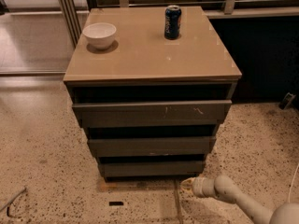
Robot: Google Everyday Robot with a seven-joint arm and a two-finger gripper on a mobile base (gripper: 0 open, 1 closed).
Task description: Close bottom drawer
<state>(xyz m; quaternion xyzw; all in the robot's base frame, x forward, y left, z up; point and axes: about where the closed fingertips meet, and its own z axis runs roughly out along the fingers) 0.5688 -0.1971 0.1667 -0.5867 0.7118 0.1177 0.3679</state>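
Observation:
The bottom drawer (152, 168) is the lowest and narrowest of the three grey-brown drawer fronts, flat and handleless, near the floor. Above it sit the middle drawer (152, 146) and the widest top drawer (152, 112) with pale scratch marks. My gripper (187, 185) is low over the floor at the bottom drawer's right front corner, on the end of my white arm (233, 197) that comes in from the lower right. It is just in front of the drawer front and slightly below it.
On the cabinet top (149, 55) stand a white bowl (99, 34) at the back left and a dark blue can (172, 22) at the back. A speckled floor (42, 162) surrounds the cabinet. A small dark object (116, 203) lies on the floor in front.

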